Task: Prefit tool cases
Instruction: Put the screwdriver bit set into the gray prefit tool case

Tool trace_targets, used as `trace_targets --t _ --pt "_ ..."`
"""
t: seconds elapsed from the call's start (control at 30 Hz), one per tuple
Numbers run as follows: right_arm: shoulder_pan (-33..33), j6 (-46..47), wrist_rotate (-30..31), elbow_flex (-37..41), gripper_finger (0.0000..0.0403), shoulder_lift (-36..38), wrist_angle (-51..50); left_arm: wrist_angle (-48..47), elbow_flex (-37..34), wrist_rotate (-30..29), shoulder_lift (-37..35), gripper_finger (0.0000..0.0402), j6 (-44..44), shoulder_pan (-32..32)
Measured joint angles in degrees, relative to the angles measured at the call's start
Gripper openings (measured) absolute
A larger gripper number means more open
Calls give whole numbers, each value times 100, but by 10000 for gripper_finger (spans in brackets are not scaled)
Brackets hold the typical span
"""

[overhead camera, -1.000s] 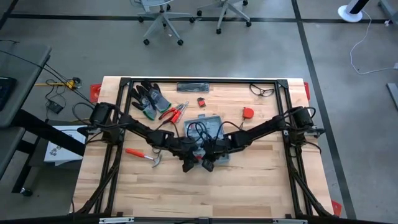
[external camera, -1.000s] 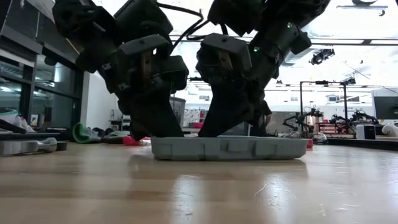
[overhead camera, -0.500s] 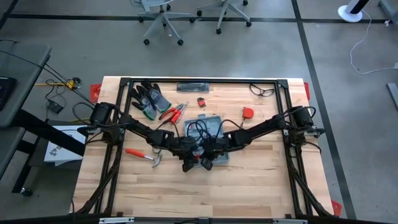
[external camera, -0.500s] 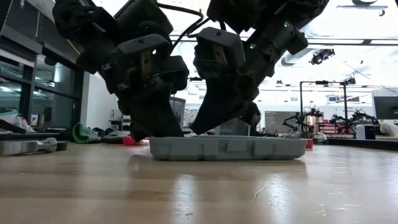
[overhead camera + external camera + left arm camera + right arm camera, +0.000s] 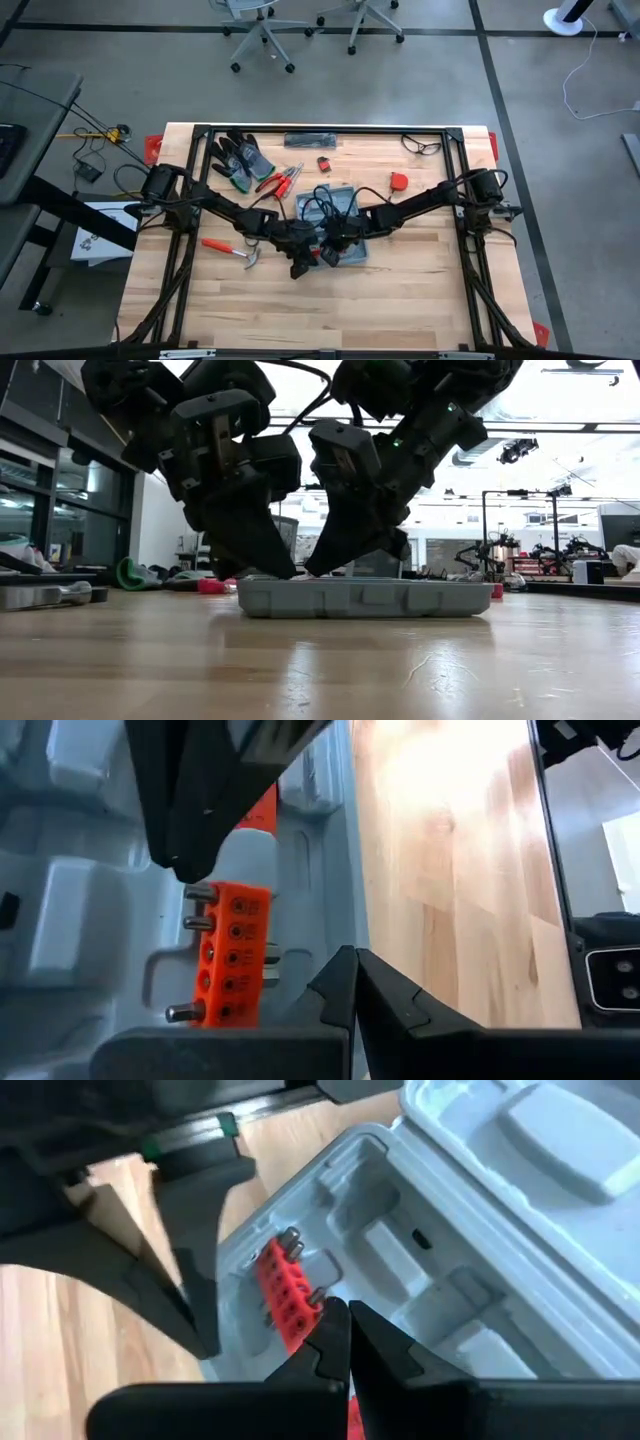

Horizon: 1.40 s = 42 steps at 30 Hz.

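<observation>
The blue-grey tool case [image 5: 352, 250] lies open and flat on the table, its moulded recesses facing up [image 5: 480, 1230], [image 5: 360, 598]. An orange-red bit holder [image 5: 232, 955] sits in a recess close to the case's near-left rim. My right gripper [image 5: 340, 1320], [image 5: 328, 255] is shut above that holder. My left gripper [image 5: 355, 965], [image 5: 298, 268] is shut just beside it, at the case's near-left rim [image 5: 262, 568]. Both arms hide much of the case in the high view. My right gripper meets the bit holder [image 5: 283, 1292] with its shut fingertips, slanting down from the table's right; one dark finger [image 5: 195, 840] ends at the holder's top end. The holder lies in its recess. My left gripper has its shut tips at the case's rim [image 5: 335, 870]; I cannot tell whether they touch.
On the table's far left lie dark gloves [image 5: 238, 158] and red pliers [image 5: 278, 181]; an orange-handled hammer [image 5: 228, 247] lies left of the case. A red round object [image 5: 399, 181], glasses [image 5: 422, 146] and a black bar [image 5: 310, 139] lie farther back. Bare wood [image 5: 320, 310] spans the near side.
My right gripper has moved toward the table's left and a little farther over the case. My left gripper has tilted slightly by the case's rim. Both stay shut.
</observation>
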State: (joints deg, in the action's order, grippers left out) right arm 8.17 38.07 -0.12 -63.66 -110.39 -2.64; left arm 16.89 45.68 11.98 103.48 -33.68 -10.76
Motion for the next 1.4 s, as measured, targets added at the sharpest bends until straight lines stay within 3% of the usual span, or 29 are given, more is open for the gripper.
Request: trace_targets --t 0.97,1.4 --pt "-118 -92 -457 7 0 -138 163 -674 1 -51 -376 0 376 171" --pt "-114 -50 -249 4 0 -124 115 -781 1 -127 -374 0 433 176"
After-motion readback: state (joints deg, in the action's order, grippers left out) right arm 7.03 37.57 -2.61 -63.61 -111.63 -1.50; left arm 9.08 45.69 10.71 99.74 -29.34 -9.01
